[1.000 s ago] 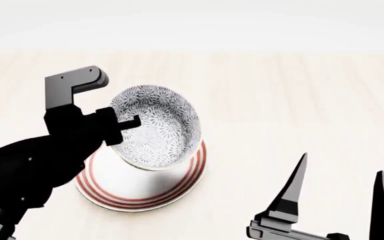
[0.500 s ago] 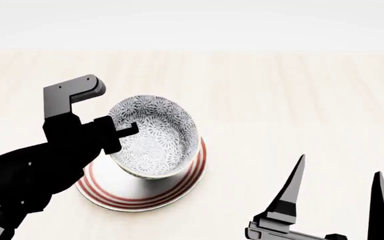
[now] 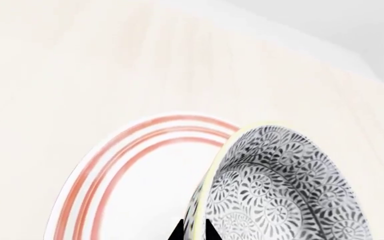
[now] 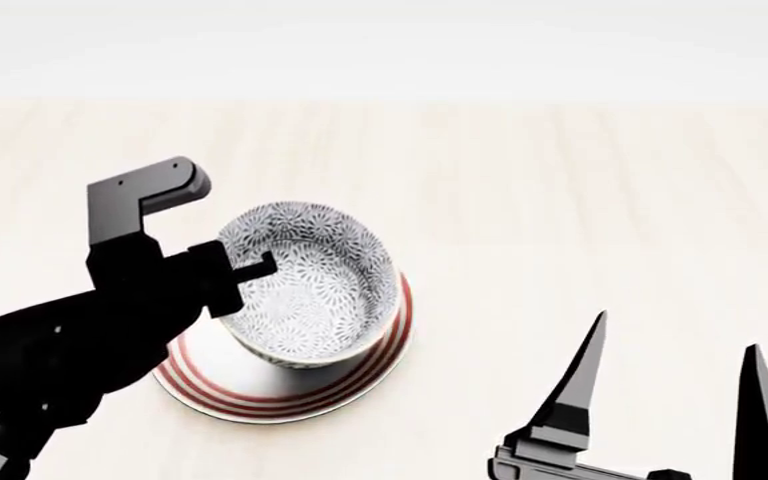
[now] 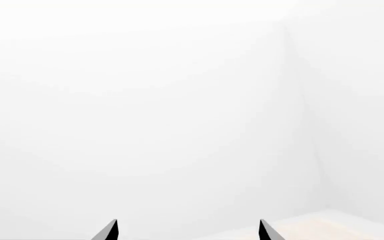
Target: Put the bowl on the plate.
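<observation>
You are holding the deep round ceramic bowl (image 4: 311,285), white under a dense dark grey-blue floral pattern, by its near-left rim: the left gripper (image 4: 244,272) is clamping that wall, one black finger inside and one outside, as the left wrist view also suggests at the bowl's edge (image 3: 282,187). The bowl is sitting over the shallow round white ceramic plate (image 4: 205,385) with three red rings at its rim, tilted so that its mouth is facing up and toward the right. Judging by that lean, a one-sided rim pinch is carrying the weight off-centre, and the foot is probably not lying flat yet; whether it is touching the plate's centre cannot be told, since the bowl is hiding the contact. The bowl is covering the far right part of the plate, so it seems slightly off-centre too.

Your right gripper (image 4: 667,395) is idling low on the right, well apart from the dishes, its two pointed fingers spread and gripping nothing.

Everything is resting on a pale, faintly grained wooden tabletop (image 4: 584,190); beyond it the room is showing only as blank white wall (image 5: 178,100).
</observation>
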Controlling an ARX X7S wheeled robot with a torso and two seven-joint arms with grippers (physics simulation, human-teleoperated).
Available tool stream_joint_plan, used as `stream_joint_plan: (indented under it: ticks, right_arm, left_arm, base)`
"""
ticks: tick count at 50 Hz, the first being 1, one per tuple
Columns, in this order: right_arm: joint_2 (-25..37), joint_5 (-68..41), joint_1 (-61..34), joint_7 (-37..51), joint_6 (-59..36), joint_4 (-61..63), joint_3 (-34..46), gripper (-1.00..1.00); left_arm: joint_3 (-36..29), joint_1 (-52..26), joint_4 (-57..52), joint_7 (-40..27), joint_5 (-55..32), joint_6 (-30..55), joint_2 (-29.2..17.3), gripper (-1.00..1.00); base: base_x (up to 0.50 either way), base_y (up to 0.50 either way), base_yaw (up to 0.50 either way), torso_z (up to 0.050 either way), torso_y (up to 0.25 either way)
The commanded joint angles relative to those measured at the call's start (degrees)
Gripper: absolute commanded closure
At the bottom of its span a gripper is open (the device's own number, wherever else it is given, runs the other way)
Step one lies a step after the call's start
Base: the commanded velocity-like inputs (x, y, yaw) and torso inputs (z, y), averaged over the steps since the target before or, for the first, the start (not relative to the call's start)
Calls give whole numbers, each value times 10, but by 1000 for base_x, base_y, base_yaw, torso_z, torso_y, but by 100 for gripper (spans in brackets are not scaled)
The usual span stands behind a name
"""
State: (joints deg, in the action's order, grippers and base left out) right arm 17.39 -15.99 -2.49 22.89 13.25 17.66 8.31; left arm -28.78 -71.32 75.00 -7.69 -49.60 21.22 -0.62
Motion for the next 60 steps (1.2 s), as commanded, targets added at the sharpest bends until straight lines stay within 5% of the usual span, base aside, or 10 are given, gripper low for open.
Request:
stream_joint_plan:
  ticks: [1, 23, 24, 38, 50, 55, 60]
  right_arm:
    - [-3, 5, 2, -5, 1, -1, -4, -100]
    - [-1, 6, 4, -5, 6, -7, 3, -100]
    - [-1, 7, 4, -5, 7, -7, 3, -100]
    - [1, 7, 7, -4, 8, -7, 8, -100]
    - [1, 7, 7, -3, 9, -10, 13, -100]
    - [1, 9, 8, -3, 11, -12, 15, -100]
    - [0, 10, 8, -4, 13, -14, 19, -100]
  left_arm:
    - [69, 2, 0, 7, 48, 12, 5, 100]
    - [141, 17, 0, 18, 130, 13, 6, 100]
    - [139, 17, 0, 20, 131, 6, 6, -100]
    - [144, 6, 0, 30, 146, -22, 6, -100]
    - [60, -13, -3, 43, 158, -141, 4, -100]
    - [46, 60, -225, -20, 152, -71, -57, -100]
    - [35, 93, -332, -54, 162, -47, -102, -100]
  base:
    - [0, 0, 0, 0, 0]
    - [0, 0, 0, 0, 0]
    - [0, 0, 0, 0, 0]
    - [0, 0, 0, 0, 0]
    - [0, 0, 0, 0, 0]
    - [0, 0, 0, 0, 0]
    - [0, 0, 0, 0, 0]
